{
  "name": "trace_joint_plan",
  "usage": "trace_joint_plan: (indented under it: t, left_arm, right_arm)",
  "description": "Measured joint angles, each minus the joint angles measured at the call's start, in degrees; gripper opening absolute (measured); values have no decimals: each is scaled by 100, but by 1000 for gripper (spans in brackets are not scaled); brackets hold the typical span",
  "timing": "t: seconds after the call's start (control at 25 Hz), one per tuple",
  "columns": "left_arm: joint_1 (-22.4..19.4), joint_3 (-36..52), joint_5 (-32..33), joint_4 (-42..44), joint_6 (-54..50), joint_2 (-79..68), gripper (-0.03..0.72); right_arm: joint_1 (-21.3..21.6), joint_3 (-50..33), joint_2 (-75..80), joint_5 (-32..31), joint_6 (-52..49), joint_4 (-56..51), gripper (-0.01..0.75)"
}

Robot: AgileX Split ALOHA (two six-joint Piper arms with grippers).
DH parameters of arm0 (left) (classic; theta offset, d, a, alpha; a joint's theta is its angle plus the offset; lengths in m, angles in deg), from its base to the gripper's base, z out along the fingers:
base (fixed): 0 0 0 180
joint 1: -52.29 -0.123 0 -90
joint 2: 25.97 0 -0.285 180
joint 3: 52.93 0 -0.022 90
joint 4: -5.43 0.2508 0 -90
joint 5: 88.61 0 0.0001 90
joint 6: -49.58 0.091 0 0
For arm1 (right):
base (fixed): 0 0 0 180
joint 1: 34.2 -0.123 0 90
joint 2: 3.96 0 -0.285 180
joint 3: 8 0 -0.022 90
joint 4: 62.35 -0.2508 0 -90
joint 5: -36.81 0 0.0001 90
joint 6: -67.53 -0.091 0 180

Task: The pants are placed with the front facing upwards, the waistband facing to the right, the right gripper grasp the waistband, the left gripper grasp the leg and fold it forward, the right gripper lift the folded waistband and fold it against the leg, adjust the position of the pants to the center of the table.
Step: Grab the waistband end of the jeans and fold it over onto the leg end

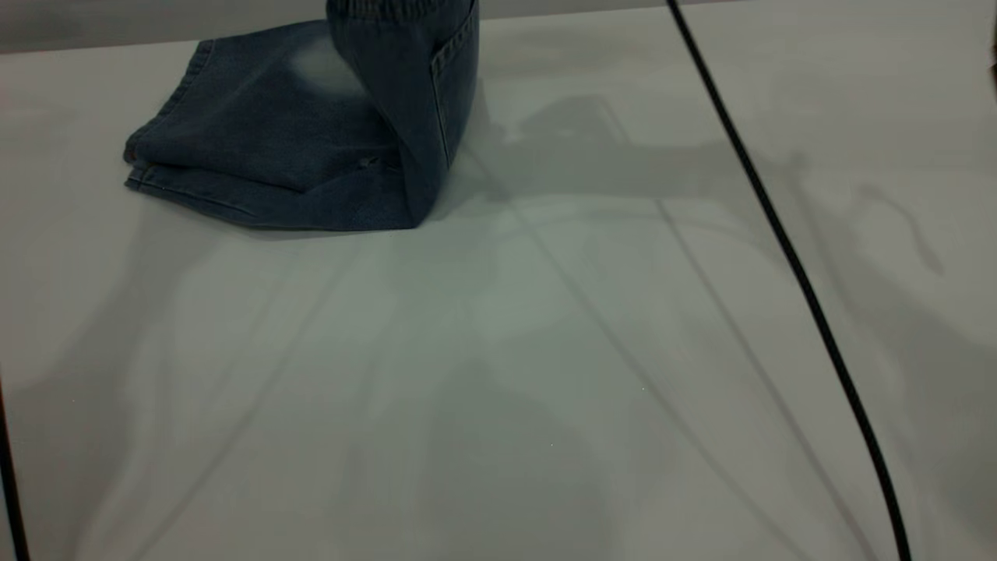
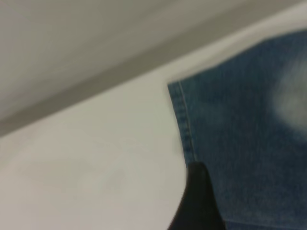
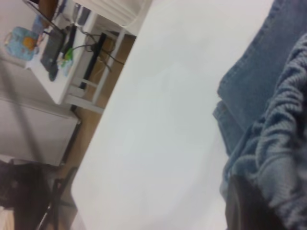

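Observation:
The blue denim pants (image 1: 273, 156) lie folded lengthwise at the far left of the white table (image 1: 545, 351), leg hems pointing left. Their right end stands lifted off the table, and the ruched waistband (image 1: 389, 8) reaches the exterior view's upper edge. Neither gripper shows in that view. In the right wrist view my right gripper (image 3: 254, 203) is shut on the gathered waistband (image 3: 283, 158), which bunches against its black finger. In the left wrist view a black part of my left gripper (image 2: 196, 201) hovers over the leg (image 2: 244, 143) near its stitched hem.
A black cable (image 1: 779, 234) runs diagonally across the right side of the table. Another black cable (image 1: 9, 483) shows at the left edge. Beyond the table's edge, the right wrist view shows a white side desk (image 3: 57, 52) with devices and cords.

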State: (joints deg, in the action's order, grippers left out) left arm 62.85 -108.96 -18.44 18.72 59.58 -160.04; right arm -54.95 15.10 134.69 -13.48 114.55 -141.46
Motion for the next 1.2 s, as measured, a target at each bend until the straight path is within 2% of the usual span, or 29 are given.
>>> trace_joint_plan:
  t: [0.44, 0.84, 1.04, 1.2]
  left_arm:
    - [0, 0, -6, -248, -45, 743, 493]
    - [30, 0, -13, -613, -45, 732, 493]
    - [64, 0, -25, -638, -45, 732, 493]
    - [64, 0, -25, -631, -45, 732, 493]
  right_arm:
    - [-433, 13, 241, 672, 463, -605, 98]
    - [-494, 13, 236, 1069, 552, -739, 98]
    - [-629, 59, 292, 1169, 646, -820, 98]
    - [-756, 425, 565, 1046, 541, -807, 98]
